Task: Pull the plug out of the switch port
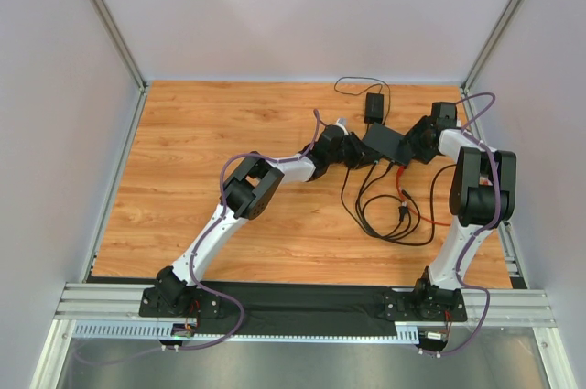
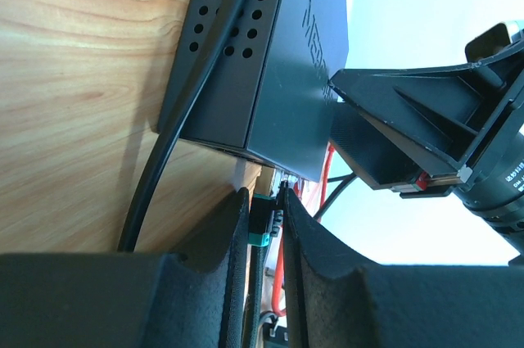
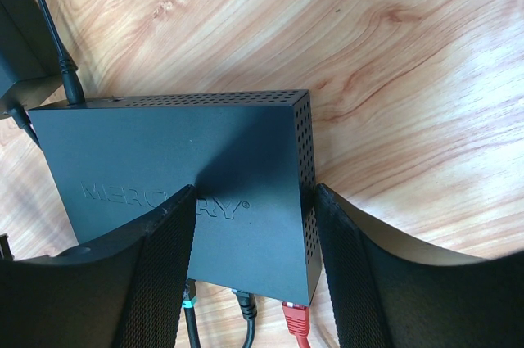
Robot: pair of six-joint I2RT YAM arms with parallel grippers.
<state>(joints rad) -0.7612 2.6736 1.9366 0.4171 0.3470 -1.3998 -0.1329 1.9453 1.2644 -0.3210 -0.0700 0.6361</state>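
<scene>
The switch (image 1: 383, 142) is a flat black box at the back right of the wooden table; in the left wrist view the switch (image 2: 278, 53) is seen edge-on with its port side toward my fingers. A black plug with a teal tab (image 2: 264, 225) sits in a port, and my left gripper (image 2: 264, 196) is shut on it, one pad on each side. My right gripper (image 3: 254, 192) is closing on the switch (image 3: 180, 143), one finger on the lettered top, the other at the perforated side. A black plug (image 3: 246, 307) and a red plug (image 3: 296, 319) also sit in ports.
A small black adapter brick (image 1: 374, 107) with a thin cord lies behind the switch. Loops of black and red cable (image 1: 396, 210) trail over the table toward the near edge. Grey walls enclose the table on three sides.
</scene>
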